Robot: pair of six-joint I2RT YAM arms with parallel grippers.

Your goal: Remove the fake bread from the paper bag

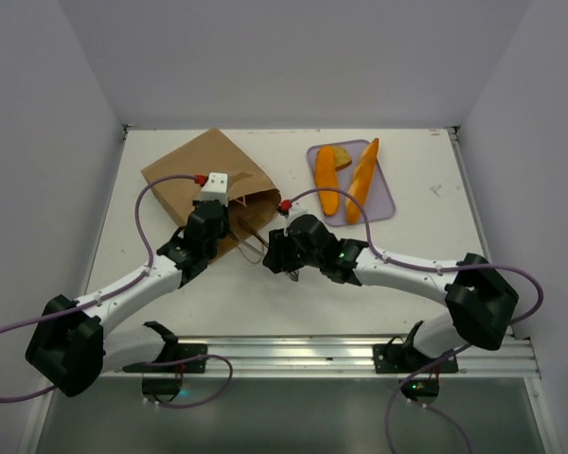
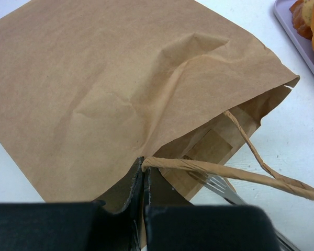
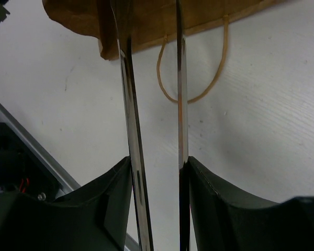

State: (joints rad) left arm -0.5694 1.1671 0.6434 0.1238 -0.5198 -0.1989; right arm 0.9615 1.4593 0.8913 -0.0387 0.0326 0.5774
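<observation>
Paper bag (image 2: 94, 78) interior hidden; left hand (image 2: 144, 175) pinches its rim, right hand (image 3: 158, 163) clasps tongs (image 3: 132, 115) at its mouth.

White arms (image 1: 133, 284), black joints (image 1: 64, 342), purple cables (image 1: 150, 203)

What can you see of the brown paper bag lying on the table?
The creased brown kraft paper bag lies flat on the white table, left of centre, its mouth towards the arms. Two twisted paper-string handles trail from the mouth. The left gripper pinches its upper mouth edge, holding it slightly raised; thin metal tongs reach into the opening.
</observation>
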